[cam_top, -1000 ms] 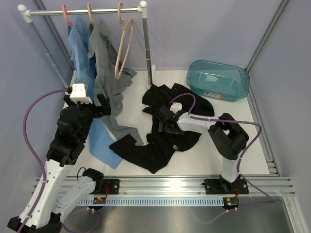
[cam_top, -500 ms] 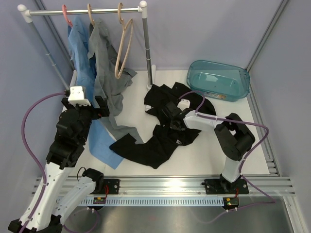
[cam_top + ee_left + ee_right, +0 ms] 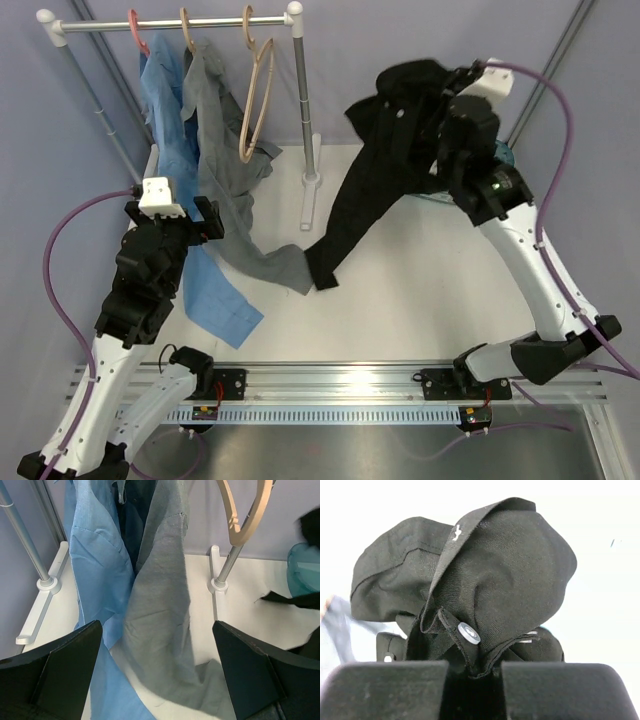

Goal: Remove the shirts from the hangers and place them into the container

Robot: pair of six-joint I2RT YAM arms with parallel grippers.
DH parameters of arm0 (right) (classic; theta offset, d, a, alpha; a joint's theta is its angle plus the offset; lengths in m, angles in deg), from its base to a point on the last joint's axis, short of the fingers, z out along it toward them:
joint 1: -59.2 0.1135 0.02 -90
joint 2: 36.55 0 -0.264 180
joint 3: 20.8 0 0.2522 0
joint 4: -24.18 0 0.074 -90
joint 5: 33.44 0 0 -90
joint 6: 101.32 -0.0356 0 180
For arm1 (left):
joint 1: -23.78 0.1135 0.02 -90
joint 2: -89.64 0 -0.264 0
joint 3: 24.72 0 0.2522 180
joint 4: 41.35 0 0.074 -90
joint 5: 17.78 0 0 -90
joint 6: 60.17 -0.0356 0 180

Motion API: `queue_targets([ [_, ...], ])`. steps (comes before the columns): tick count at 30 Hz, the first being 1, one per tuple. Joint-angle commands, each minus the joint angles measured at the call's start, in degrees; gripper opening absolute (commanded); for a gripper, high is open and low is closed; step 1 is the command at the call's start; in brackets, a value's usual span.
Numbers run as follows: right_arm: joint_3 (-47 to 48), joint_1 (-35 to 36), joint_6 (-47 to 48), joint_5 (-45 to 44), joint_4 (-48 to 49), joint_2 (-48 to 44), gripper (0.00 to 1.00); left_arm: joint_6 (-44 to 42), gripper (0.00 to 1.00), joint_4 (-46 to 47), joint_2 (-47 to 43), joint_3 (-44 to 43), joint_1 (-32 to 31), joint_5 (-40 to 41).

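Right gripper [image 3: 472, 672]: raised high at about 1 o'clock over the table [image 3: 430, 300], jaws nearly together and clamped on a bunched fold of the black shirt [image 3: 385, 150]. In the wrist view a collar or placket edge with one pale button sits just above the fingers [image 3: 390, 690].

From the grip the black shirt drapes toward 7 o'clock in a long strip. Its low end is near mid-table; I cannot tell whether it touches the surface.

The container [image 3: 505, 155] is at 1–2 o'clock, directly behind the right forearm. Only a teal sliver shows in the top view. The left wrist view catches a cut-off edge of it at 3 o'clock, and the inside is not visible.

Left gripper [image 3: 156, 630]: at 9 o'clock, jaws wide apart, holding nothing. The grey shirt [image 3: 225, 170] hangs just ahead of it and fills the gap between the fingers in the wrist view. No contact can be made out.

The light blue shirt [image 3: 170, 130] hangs at 10–11 o'clock, just left of the grey one, with its tail lying on the table beside the left arm.

The rail [image 3: 170, 22] runs along 11–12 o'clock.
- The pink hanger [image 3: 135, 30] is under the blue shirt, with only its hook clear.
- The tan hanger [image 3: 187, 30] is under the grey shirt and mostly covered.
- The empty tan hanger [image 3: 255, 100] dangles bare at the right end.

The right fingertips are buried in cloth in the top view.
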Motion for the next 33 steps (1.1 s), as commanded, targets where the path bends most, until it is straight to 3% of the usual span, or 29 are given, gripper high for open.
queue_targets([
  [1, 10.8, -3.1, 12.6, -3.0, 6.5, 3.1, 0.0, -0.5, 0.99, 3.8, 0.3, 0.4, 0.4, 1.9],
  [8, 31.3, -11.8, 20.8, 2.0, 12.5, 14.0, 0.0, -0.4, 0.99, 3.8, 0.7, 0.6, 0.4, 2.3],
  [11, 45.8, -13.7, 22.7, 4.2, 12.6, 20.4, 0.0, -0.3, 0.99, 3.8, 1.1, 0.5, 0.5, 2.3],
  [14, 53.2, -15.1, 22.8, 7.4, 13.7, 26.1, 0.0, -0.1, 0.99, 3.9, 1.2, 0.6, 0.6, 2.3],
  [23, 50.2, -18.4, 21.2, 15.6, 30.6, 28.6, 0.0, 0.2, 0.99, 3.9, 2.1, 0.7, 0.7, 2.2],
  [29, 52.2, -22.3, 16.9, 17.8, 35.0, 32.9, 0.0, 0.3, 0.99, 3.8, 2.6, 0.9, 0.7, 2.3],
  [33, 47.4, -23.8, 14.3, 16.2, 35.8, 33.5, 0.0, 0.3, 0.99, 3.8, 2.6, 1.0, 0.7, 2.1],
])
